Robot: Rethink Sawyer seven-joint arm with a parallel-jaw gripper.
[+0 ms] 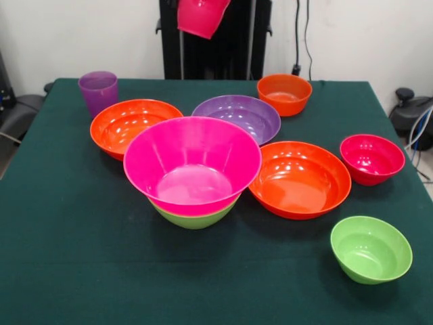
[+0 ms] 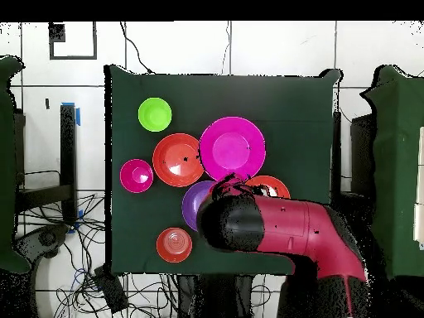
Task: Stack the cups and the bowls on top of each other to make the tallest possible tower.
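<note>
A red-pink cup [image 1: 201, 17] hangs tilted in the air at the top edge of the front view, above the table's far side, held by my gripper, whose fingers lie out of the picture. In the overhead view my red arm [image 2: 281, 228] hides the gripper and cup. The tower [image 1: 192, 166] is a wide hot pink bowl nested in a lime green bowl [image 1: 195, 215] at the table's middle. A purple cup [image 1: 99, 91] stands upright at the far left. Loose bowls lie around: orange [image 1: 134, 126], purple [image 1: 237, 116], small orange [image 1: 284, 93], wide orange [image 1: 300, 179], red-pink [image 1: 371, 158], lime green [image 1: 371, 248].
The dark green table [image 1: 67, 257] carries everything. The black pedestal [image 1: 237, 40] stands behind its far edge. Cables and chair parts [image 1: 413, 108] lie beside the table at the right. From above, the arm covers part of the purple bowl [image 2: 197, 203].
</note>
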